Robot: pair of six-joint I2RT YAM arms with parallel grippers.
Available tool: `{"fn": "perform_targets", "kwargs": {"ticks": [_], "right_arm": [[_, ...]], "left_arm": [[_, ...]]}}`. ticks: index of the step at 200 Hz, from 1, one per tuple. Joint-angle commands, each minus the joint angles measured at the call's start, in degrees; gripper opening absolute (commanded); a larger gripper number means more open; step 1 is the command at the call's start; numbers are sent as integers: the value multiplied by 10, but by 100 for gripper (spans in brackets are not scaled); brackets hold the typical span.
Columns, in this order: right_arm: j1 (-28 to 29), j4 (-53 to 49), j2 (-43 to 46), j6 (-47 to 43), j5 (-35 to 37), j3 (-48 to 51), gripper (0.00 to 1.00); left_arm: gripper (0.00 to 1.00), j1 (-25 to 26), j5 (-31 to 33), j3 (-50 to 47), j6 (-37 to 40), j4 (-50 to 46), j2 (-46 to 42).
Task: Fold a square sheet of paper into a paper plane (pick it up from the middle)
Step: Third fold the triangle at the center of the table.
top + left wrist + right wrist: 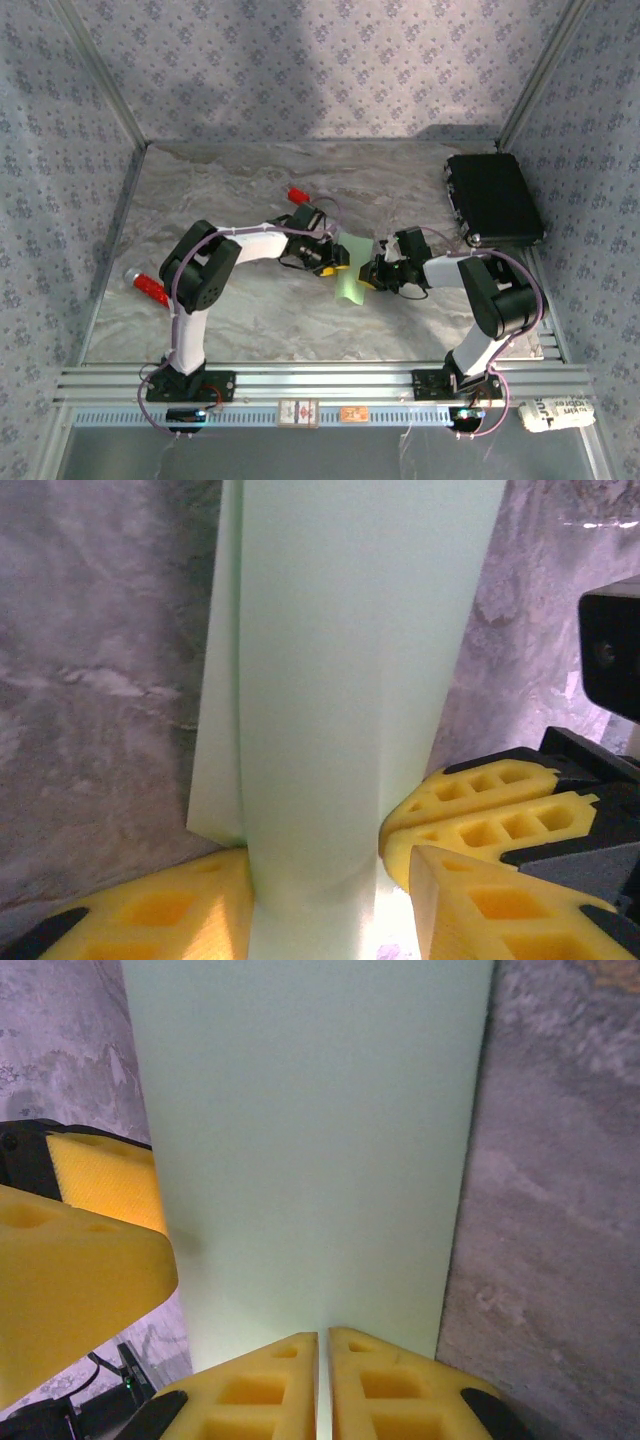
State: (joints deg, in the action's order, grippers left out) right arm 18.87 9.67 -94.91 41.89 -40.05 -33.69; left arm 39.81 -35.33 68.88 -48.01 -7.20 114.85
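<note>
The square sheet of paper is pale green and hangs creased above the middle of the table between both grippers. My right gripper is shut on its near edge; in the right wrist view its jaws pinch the flat sheet. My left gripper straddles the sheet from the other side. In the left wrist view the paper bulges into a curved column between the left gripper's spread jaws, touching the left finger with a small gap at the right one. The right gripper's fingers press in beside it.
A small red block lies behind the left arm and a red cylinder at the table's left. A black case sits at the back right. Patterned walls close three sides, and an aluminium rail runs along the front.
</note>
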Motion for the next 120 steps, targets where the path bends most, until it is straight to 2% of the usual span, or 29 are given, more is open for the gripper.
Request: {"fn": "perform_targets", "kwargs": {"ticks": [1, 49, 120], "right_arm": [[-8, -30, -21, -17, 43, 10, 13], [-9, -27, -21, -17, 40, 12, 13], [-13, -25, -18, -21, 38, 15, 13]], "left_arm": [[44, -2, -30, -17, -27, 63, -19], [46, -12, -38, -42, -51, 127, -25], [47, -18, -29, -46, -46, 126, -31]]}}
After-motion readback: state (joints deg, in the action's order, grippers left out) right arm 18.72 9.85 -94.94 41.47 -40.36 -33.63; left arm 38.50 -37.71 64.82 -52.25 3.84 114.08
